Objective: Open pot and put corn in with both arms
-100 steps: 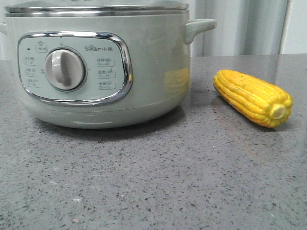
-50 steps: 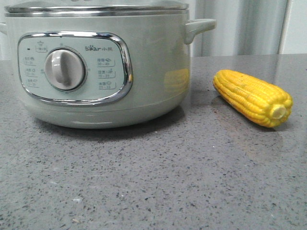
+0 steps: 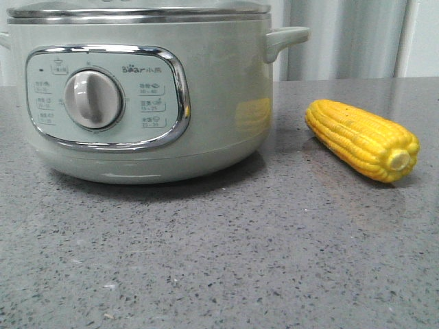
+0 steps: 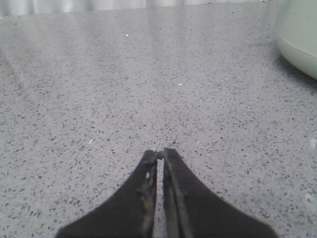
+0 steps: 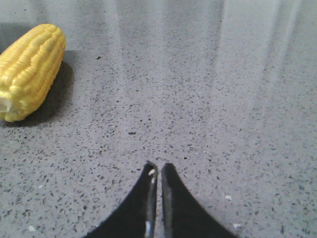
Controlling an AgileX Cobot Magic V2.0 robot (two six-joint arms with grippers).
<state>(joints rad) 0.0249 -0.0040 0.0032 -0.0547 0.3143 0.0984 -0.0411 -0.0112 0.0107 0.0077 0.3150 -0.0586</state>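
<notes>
A big round pale green pot (image 3: 144, 89) with a shiny steel rim and a grey dial was seen standing on the speckled grey stone worktop (image 3: 226, 253), its lid on top. A bright yellow corn cob (image 3: 361, 139) was laid on its side near the pot, to its right, not touching it. The left claw (image 4: 160, 152) was pinched together with nothing in it. The right claw (image 5: 156, 167) was pinched together too, well apart from the corn cob.

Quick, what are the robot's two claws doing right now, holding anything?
Left gripper: closed, holding nothing, over bare table.
Right gripper: closed, holding nothing; the corn lies apart from it.
</notes>
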